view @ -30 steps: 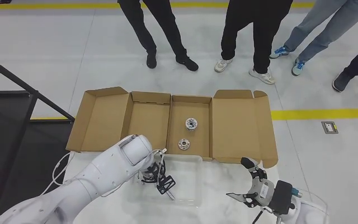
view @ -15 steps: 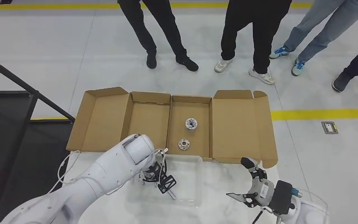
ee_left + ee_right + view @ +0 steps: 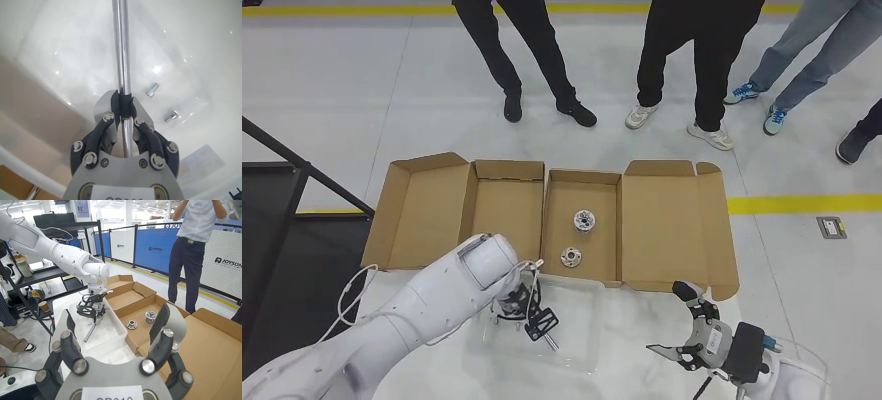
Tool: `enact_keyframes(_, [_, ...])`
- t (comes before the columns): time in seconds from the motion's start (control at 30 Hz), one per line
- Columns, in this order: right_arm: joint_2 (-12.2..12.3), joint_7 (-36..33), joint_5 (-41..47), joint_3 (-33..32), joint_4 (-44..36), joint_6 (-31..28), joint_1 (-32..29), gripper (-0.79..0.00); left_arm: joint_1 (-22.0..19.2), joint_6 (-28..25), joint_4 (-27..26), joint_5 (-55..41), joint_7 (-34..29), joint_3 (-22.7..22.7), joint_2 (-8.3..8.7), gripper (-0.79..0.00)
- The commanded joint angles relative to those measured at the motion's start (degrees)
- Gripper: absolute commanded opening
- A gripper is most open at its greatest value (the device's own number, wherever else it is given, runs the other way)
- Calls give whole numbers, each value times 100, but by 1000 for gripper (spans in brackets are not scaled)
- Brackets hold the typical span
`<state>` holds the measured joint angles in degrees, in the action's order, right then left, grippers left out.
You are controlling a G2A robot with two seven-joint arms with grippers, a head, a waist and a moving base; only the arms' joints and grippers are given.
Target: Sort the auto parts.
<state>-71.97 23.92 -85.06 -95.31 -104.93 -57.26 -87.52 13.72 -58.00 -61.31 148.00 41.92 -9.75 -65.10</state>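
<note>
My left gripper (image 3: 123,106) is shut on a long shiny metal rod (image 3: 122,49), held above the floor of a white plastic bin (image 3: 577,290). In the right wrist view the left gripper (image 3: 97,315) carries the rod (image 3: 89,333) tilted down into the bin (image 3: 115,321). Two small bolts (image 3: 151,90) (image 3: 170,116) lie on the bin floor. A cardboard box (image 3: 662,235) with open flaps holds two round metal parts (image 3: 584,219) (image 3: 571,257) in its middle compartment. My right gripper (image 3: 682,320) is open at the table's front right, holding nothing.
The box's left compartment (image 3: 507,215) and right compartment (image 3: 657,230) show bare cardboard. A black shelf unit (image 3: 47,275) with cups stands to the left of the table. Several people stand on the floor beyond the box.
The left gripper with the rod has shifted slightly to the right and toward the box inside the bin. The right arm has not moved.
</note>
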Motion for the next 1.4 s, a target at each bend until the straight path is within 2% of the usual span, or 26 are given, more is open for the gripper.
enact_keyframes(0.0, [0,0,0,0,0,0,0,0,-30,0,-278,-116,-150,0,137,-785])
enact_keyframes(0.17, [0,0,0,0,0,0,0,0,-79,0,-1138,-556,-349,-40,555,-785])
enact_keyframes(0.43, [0,0,0,0,0,0,0,0,-15,0,-2531,-1320,-685,-294,1393,-785])
enact_keyframes(0.5, [0,0,0,0,0,0,0,0,106,0,-2983,-1658,-872,-584,1670,-785])
enact_keyframes(0.6, [0,0,0,0,0,0,0,0,376,104,-3323,-2044,-1195,-1103,2013,-785])
enact_keyframes(0.67, [0,0,0,0,0,0,0,0,749,410,-3565,-2399,-1335,-1571,2317,-785])
enact_keyframes(0.83, [0,0,0,0,0,0,0,0,1525,1223,-3771,-2773,-878,-2368,2885,-785])
enact_keyframes(1.17, [0,0,0,0,0,0,0,0,1608,1325,-3783,-2865,-919,-2367,2875,-785])
enact_keyframes(1.37, [0,0,0,0,0,0,0,0,1665,1619,-3367,-3650,-16,-2598,2845,-785])
